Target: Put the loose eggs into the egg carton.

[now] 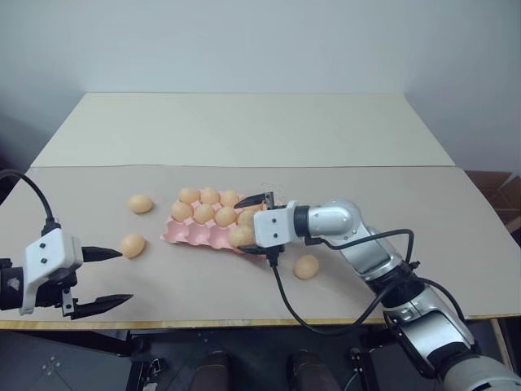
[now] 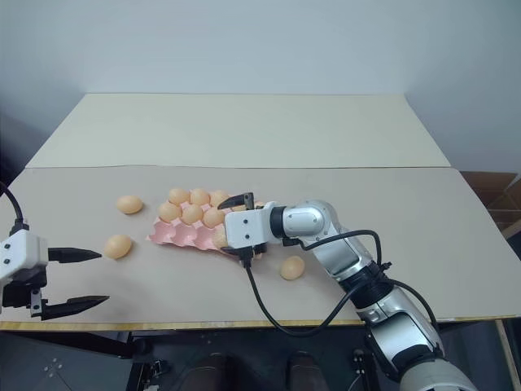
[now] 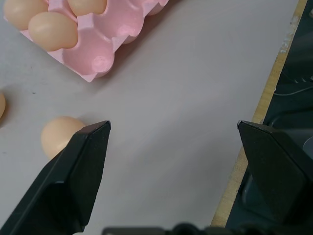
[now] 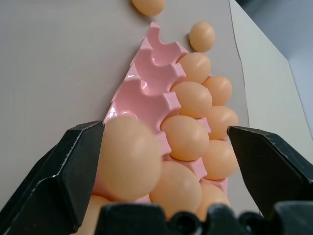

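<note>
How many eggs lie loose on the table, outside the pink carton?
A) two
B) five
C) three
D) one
C: three eggs lie on the table, two left of the carton at and, and one to its right at.

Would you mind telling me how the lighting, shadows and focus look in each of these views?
Head views: soft, even light, faint shadows beside each loose egg on the table, no glare. Left wrist view: crisp, small sheen on the egg carton, left gripper fingers dark. Right wrist view: the nearest egg by the right gripper looks soft; farther eggs sharper.
</note>
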Tool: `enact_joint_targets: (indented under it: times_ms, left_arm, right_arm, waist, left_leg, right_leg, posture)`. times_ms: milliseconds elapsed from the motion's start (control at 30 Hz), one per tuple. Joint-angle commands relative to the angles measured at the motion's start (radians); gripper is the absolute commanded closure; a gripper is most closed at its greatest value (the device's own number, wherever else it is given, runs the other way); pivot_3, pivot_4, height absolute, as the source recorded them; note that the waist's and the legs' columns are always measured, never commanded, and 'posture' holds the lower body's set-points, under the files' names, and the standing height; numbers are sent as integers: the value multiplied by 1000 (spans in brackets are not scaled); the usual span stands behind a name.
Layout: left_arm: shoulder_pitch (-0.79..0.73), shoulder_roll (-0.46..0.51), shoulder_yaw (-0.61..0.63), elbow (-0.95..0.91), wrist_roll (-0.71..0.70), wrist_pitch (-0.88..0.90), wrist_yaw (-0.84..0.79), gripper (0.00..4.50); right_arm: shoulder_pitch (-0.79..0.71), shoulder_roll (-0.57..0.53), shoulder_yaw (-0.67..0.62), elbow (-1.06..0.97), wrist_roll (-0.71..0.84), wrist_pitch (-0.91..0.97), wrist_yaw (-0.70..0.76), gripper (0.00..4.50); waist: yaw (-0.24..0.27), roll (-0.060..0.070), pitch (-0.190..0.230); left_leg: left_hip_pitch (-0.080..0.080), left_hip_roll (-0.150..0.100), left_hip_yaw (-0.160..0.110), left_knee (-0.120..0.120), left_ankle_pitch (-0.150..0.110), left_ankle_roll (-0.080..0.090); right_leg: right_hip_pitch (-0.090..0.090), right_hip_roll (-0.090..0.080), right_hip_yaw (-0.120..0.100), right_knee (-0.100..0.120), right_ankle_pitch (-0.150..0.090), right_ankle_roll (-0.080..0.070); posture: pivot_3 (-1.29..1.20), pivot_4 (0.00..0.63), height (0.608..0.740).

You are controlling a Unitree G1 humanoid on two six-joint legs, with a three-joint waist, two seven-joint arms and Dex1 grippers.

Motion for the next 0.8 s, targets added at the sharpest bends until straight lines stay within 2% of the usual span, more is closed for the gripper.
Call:
enact_joint_targets:
  times_ms: [33, 200, 333, 567, 700, 800]
  left_arm:
    - [-18, 8, 19, -19, -14, -3, 3, 0]
    - [-44, 12, -7, -5, -13, -8, 4, 0]
    - [-66, 12, -21, -10, -22, -3, 3, 0]
    - [-94, -3, -33, -25, -78, 7, -13, 0]
    - [-112, 4, -41, -12, -105, 13, -31, 0]
    - [-119, 12, -43, -4, -116, 18, -44, 0]
  right_arm:
    - [1, -8, -18, -39, 7, -15, 1, 45]
    - [28, -36, -67, -122, 47, 54, 11, 45]
    - [76, -109, -150, -251, 116, 159, 42, 45]
    - [266, -369, -428, -500, 387, 468, 164, 45]
    - [413, -530, -608, -543, 515, 532, 250, 45]
    - [525, -618, -716, -544, 551, 533, 300, 45]
  waist:
    - [0, 0, 0]
    - [0, 0, 0]
    - [5, 0, 0]
    - [8, -1, -1]
    - [8, -2, -1]
    - [2, -2, -1]
  left_leg:
    - [0, 0, 0, 0, 0, 0]
    - [0, 0, 0, 0, 0, 0]
    - [0, 0, 0, 0, 0, 0]
    - [0, 0, 0, 0, 0, 0]
    - [2, 0, 0, 0, 0, 0]
    - [3, 0, 0, 0, 0, 0]
  right_leg:
    - [0, 0, 0, 0, 0, 0]
    - [0, 0, 0, 0, 0, 0]
    - [0, 0, 0, 0, 0, 0]
    - [2, -1, -1, -2, 0, 0]
    - [3, -1, -1, -2, 0, 0]
    - [4, 0, -1, -2, 0, 0]
  posture:
    - [0, 150, 740]
    - [0, 150, 740]
    - [0, 150, 740]
    - [0, 150, 740]
    - [0, 150, 740]
    - [0, 150, 740]
